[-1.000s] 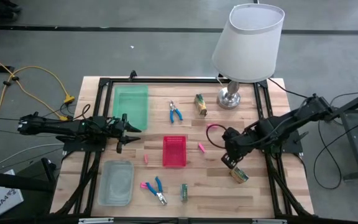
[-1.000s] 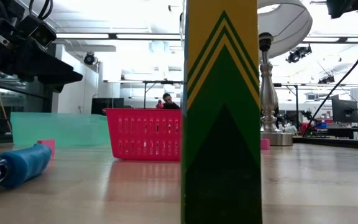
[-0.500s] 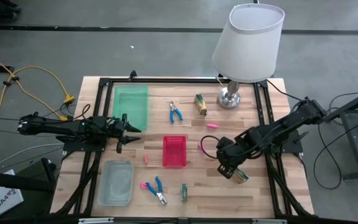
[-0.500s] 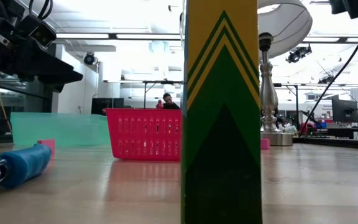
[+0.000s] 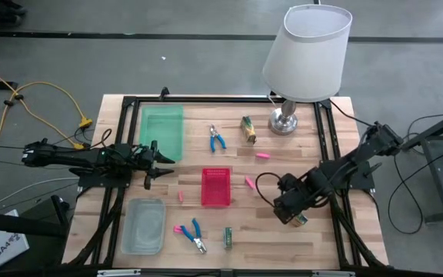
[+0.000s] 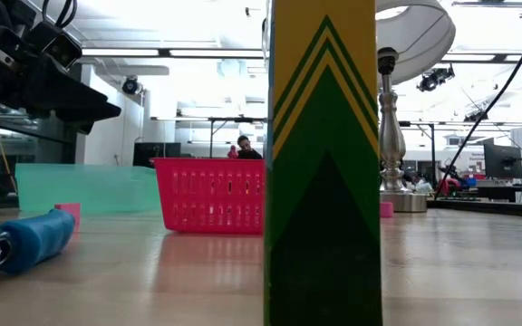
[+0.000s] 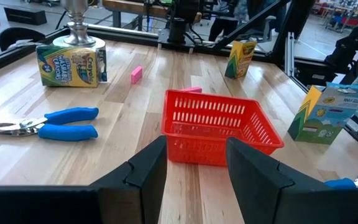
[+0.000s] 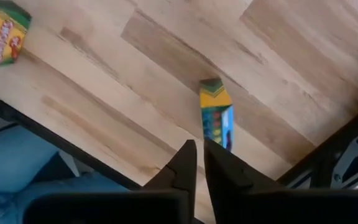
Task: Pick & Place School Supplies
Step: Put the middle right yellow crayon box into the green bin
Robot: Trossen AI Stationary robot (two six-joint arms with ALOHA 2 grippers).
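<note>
The right gripper (image 5: pixel 291 213) hangs low over the bench's (image 5: pixel 314 238) right side, fingers (image 8: pixel 185 163) pinched to a narrow slit with nothing between them, right above a crayon box (image 8: pixel 216 121) standing upright on the wood. Over on the left, the left gripper (image 5: pixel 162 160) waits beside the green tray (image 5: pixel 162 129), fingers (image 7: pixel 148 163) partly open and empty, facing the red basket (image 7: pixel 216 127).
</note>
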